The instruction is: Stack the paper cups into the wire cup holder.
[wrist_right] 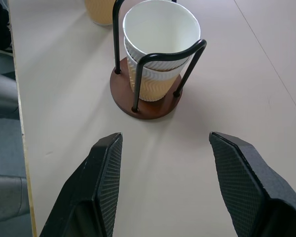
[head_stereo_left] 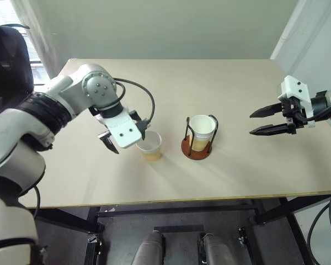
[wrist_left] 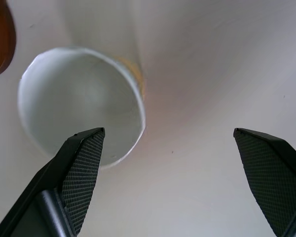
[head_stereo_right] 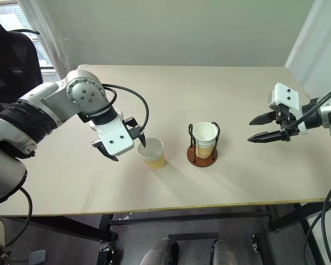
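- Pale beige counter stands before a plain light wall; a dark office chair is at its far left corner and a window is behind that chair.
- Near the middle of the counter stands the wire cup holder, a round reddish-brown base with two thin black wire loops rising from it.
- Inside the holder are the stacked paper cups; the right wrist view shows two white rims, one nested in the other, with the ribbed tan side below them.
- A single paper cup stands upright on the counter just to the left of the holder, apart from it, with its white inside facing up.
- The left gripper points down, beside this loose cup on the side away from the holder.
- Its jaws are spread wide. One finger hangs over the rim of the loose cup; the other finger is well outside the cup, over bare counter. The cup is not between the jaws, and I cannot tell if the finger touches the rim.
- The right gripper is above the right part of the counter, well apart from the holder, and it points toward the holder.
- Its jaws stand open with nothing between them.
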### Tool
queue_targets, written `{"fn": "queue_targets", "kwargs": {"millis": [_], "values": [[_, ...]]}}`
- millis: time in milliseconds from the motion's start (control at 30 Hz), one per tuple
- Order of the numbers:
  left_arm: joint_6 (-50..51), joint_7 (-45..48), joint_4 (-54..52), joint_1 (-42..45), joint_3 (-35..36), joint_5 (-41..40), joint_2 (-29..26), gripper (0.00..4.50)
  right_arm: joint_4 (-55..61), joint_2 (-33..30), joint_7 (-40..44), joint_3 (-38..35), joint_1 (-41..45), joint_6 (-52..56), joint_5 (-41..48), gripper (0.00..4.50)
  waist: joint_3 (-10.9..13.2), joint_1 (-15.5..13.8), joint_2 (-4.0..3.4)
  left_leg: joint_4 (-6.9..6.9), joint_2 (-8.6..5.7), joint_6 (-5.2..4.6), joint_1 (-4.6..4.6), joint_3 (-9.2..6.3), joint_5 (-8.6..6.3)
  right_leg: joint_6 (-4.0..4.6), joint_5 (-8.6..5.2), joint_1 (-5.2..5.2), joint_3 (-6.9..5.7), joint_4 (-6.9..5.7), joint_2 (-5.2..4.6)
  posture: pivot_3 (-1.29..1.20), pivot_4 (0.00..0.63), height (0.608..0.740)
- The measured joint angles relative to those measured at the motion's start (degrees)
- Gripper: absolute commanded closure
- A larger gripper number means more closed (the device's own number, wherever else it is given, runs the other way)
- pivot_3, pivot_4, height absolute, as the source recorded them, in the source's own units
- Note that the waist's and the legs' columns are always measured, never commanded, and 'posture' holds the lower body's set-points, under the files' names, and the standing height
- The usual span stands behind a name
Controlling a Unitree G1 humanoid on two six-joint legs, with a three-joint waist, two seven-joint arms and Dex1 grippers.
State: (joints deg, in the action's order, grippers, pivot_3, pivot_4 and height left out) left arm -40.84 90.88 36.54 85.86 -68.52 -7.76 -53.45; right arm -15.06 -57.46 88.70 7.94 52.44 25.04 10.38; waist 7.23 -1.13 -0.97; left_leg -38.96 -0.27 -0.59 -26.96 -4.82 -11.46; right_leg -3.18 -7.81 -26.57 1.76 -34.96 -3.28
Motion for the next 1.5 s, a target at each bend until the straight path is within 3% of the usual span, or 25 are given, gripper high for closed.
{"fn": "queue_targets", "kwargs": {"millis": [633, 733, 1100, 1500], "values": [[-7.71, 0.00, 3.45, -3.94, 6.80, 9.72, 5.26, 0.02, 2.11, -0.01, -1.00, -0.01, -0.48, 1.17, 0.04, 1.69, 0.00, 0.06, 0.00, 0.03, -0.01, 0.01, 0.02, -0.03, -0.01, 0.00, 0.00, 0.00, 0.01, 0.01, -0.01, 0.00, 0.150, 0.740], [-8.96, 0.00, 4.69, -5.29, 8.25, 11.63, 6.60, 0.57, 2.18, -0.01, -1.02, -0.01, -0.96, 1.20, 0.06, 1.69, 0.00, 0.07, 0.00, 0.03, 0.00, 0.01, 0.01, -0.04, -0.01, 0.00, 0.00, 0.00, 0.00, -0.01, -0.01, 0.00, 0.150, 0.740], [-16.33, -1.13, 13.30, -5.82, 16.94, 21.84, 12.39, 4.48, 2.53, -0.01, -1.14, -0.01, -1.40, 1.30, 0.07, 1.69, 0.00, 0.10, 0.00, 0.05, 0.00, 0.00, 0.01, -0.04, -0.02, 0.00, 0.00, -0.03, 0.01, 0.01, 0.00, 0.00, 0.150, 0.740], [-18.98, -1.05, 19.07, -5.11, 21.34, 26.15, 14.22, 4.48, 2.06, -0.01, -1.27, -0.01, -1.45, 0.91, 0.04, 1.69, 0.00, 0.08, 0.00, 0.05, -0.01, 0.00, 0.00, -0.04, -0.03, 0.00, 0.00, -0.05, 0.01, 0.00, 0.00, 0.00, 0.150, 0.740]]}}
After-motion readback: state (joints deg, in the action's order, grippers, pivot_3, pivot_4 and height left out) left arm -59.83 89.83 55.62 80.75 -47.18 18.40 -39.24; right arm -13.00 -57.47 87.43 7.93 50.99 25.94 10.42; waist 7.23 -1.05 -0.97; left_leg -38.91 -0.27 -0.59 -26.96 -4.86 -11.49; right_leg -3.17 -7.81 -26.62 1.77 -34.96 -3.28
